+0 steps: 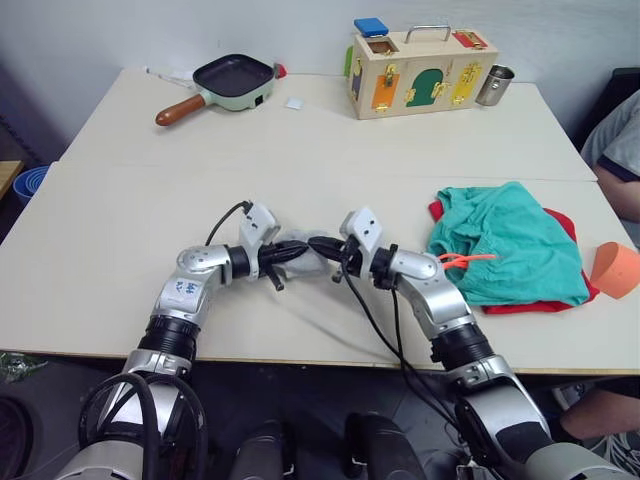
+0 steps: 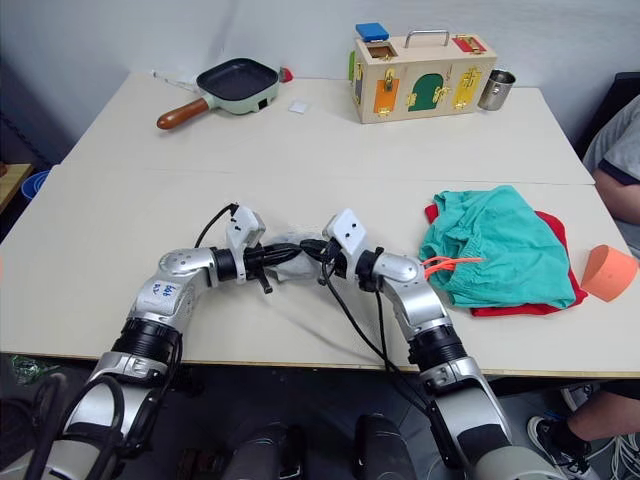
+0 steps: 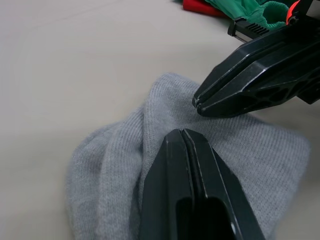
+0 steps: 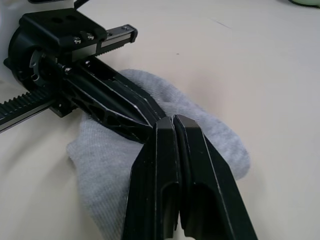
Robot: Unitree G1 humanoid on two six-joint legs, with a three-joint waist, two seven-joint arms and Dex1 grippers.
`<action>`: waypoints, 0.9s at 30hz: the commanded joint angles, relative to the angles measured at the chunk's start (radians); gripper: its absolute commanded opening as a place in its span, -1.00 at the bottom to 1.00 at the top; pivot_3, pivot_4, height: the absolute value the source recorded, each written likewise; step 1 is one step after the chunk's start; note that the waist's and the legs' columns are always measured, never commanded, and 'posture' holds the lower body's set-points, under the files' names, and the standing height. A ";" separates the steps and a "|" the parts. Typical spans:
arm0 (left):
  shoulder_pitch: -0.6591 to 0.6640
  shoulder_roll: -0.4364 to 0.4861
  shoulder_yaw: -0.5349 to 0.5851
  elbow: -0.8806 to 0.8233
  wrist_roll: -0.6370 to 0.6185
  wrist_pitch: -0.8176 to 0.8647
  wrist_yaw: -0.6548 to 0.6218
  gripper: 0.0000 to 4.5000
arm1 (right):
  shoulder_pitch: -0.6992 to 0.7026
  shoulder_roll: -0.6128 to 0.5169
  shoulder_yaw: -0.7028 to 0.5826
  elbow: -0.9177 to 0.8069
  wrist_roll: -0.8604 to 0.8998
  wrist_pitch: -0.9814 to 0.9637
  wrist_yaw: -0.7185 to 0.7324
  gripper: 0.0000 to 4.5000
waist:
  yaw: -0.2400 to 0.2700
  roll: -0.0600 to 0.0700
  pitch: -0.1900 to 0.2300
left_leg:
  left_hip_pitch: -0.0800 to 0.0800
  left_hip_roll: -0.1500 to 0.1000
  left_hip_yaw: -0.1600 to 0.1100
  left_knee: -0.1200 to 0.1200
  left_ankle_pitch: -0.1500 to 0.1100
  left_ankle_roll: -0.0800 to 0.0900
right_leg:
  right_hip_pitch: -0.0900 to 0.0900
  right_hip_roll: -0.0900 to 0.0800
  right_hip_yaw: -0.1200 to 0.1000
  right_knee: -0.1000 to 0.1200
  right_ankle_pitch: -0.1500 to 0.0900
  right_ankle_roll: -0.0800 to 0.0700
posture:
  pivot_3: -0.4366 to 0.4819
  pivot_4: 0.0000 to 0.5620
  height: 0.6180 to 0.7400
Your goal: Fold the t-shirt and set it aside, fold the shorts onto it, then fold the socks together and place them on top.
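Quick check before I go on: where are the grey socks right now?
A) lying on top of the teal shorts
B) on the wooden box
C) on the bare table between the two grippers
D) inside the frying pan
C: the socks lie on the table between the left gripper and the right gripper, apart from the shorts.

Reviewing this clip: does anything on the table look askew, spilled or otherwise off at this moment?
Nothing spilled or damaged. The shorts lie loosely bunched on the t-shirt, their orange drawstring trailing out, so that stack looks untidy. The socks sit in a rumpled heap at the table's front, with the left gripper and right gripper closed, tips on them.
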 commanded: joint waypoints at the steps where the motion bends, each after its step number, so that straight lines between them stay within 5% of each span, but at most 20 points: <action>1: 0.042 0.004 0.018 0.029 0.016 0.016 0.024 -1.00 | 0.018 -0.005 0.016 0.012 -0.040 -0.023 -0.014 -0.98 | -0.001 0.000 0.000 | 0.000 0.000 0.000 0.000 0.000 0.000 | 0.000 0.000 0.000 0.000 0.000 0.000 | -0.05 -0.47 1.00; 13: 0.061 -0.007 0.046 0.005 -0.004 0.015 0.017 -1.00 | 0.034 -0.093 -0.074 -0.013 0.043 0.018 0.081 -0.98 | -0.002 0.000 0.000 | 0.003 0.000 0.000 0.001 0.000 0.000 | 0.002 -0.001 0.001 0.002 0.000 0.000 | -0.05 -0.47 1.00; 16: 0.071 -0.008 0.048 -0.009 -0.008 -0.017 -0.004 -1.00 | 0.018 -0.097 -0.125 -0.064 0.137 0.147 0.115 -0.98 | -0.005 0.000 0.000 | 0.003 0.000 0.000 0.000 0.001 0.000 | 0.001 -0.001 0.000 0.003 0.000 0.000 | -0.05 -0.47 1.00; 18: 0.072 -0.010 0.051 -0.012 -0.009 -0.042 -0.013 -1.00 | -0.016 -0.112 -0.157 -0.092 0.238 0.416 0.122 -0.98 | -0.004 0.000 0.000 | 0.003 0.000 0.000 0.001 0.001 0.000 | 0.001 -0.001 0.000 0.003 0.000 0.000 | -0.05 -0.47 1.00; 21: 0.069 -0.010 0.058 -0.011 -0.008 -0.071 -0.013 -1.00 | -0.084 -0.158 -0.142 -0.095 0.335 0.778 0.162 -0.73 | -0.002 0.000 0.000 | 0.002 0.000 -0.001 0.001 0.001 0.001 | 0.001 -0.002 0.000 0.003 0.000 0.000 | -0.05 -0.47 1.00; 27: 0.064 0.001 0.062 0.010 -0.001 -0.119 -0.030 -1.00 | -0.206 -0.101 -0.180 0.018 0.347 0.963 0.047 0.18 | 0.000 0.000 0.000 | 0.000 -0.001 -0.003 0.001 0.000 0.001 | 0.000 -0.003 -0.001 0.003 0.000 -0.001 | -0.05 -0.47 1.00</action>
